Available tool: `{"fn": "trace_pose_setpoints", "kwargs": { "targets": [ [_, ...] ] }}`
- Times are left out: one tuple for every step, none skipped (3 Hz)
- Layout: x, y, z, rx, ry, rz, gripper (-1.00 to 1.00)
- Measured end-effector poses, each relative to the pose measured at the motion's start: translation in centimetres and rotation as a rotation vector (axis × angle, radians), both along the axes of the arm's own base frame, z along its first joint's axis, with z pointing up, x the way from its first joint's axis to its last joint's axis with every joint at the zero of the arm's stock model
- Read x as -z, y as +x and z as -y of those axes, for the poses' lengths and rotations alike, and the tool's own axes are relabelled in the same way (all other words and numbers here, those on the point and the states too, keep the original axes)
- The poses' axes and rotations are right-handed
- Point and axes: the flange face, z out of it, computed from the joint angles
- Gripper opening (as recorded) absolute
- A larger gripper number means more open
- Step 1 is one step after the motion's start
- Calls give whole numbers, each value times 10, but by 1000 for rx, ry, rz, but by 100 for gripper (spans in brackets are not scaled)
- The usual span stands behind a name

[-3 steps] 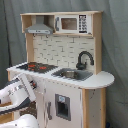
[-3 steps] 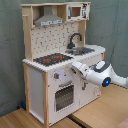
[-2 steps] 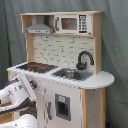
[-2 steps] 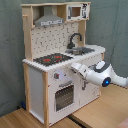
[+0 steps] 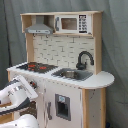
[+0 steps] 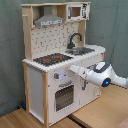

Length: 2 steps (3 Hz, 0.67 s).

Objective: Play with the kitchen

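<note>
Jaws point(image 6: 73, 68): impossible to tell whether parted or closed, close by the front panel of the large white and light-wood toy kitchen point(image 6: 50, 75) on the wooden surface point(image 6: 30, 120). Probably rigid, bulky (best worked by knobs or oven handle).

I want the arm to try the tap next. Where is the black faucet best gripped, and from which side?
Grip the faucet at the top of its arched neck, coming down from above. The arch stands upright and clear over the sink, while the tiled back wall sits close behind it and blocks a rear approach. The gripper is now low, at the kitchen front.
</note>
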Motion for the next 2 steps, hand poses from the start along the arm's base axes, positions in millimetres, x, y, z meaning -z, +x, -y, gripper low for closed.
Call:
{"fn": "trace_pose_setpoints", "kwargs": {
  "targets": [
    [1, 0, 0, 2, -108, -6, -100],
    [2, 0, 1, 5, -238, -15, -100]
  ]
}}
